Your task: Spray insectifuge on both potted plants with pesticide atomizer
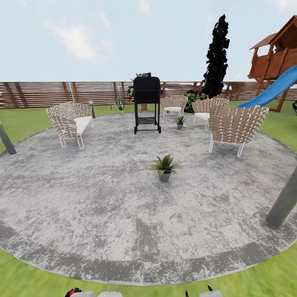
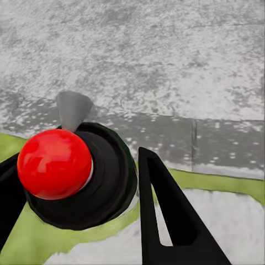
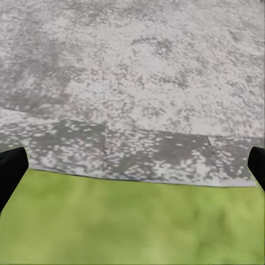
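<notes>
Atomizer (image 2: 77, 176) between left tool (image 2: 83, 204) fingers; right tool (image 3: 132, 165) spread

Bright, even daylight with no hard shadows. The head view bends at its edges. The patio (image 1: 103, 214) looks grainy, and the grass (image 3: 132, 226) blurs up close.

You face a round stone patio (image 1: 103, 198): one potted plant (image 1: 165, 167) at its centre, a second plant (image 1: 180, 122) beside the black grill (image 1: 147, 103), wicker chairs (image 1: 237, 126) around, wooden fence (image 1: 57, 93) behind.
</notes>
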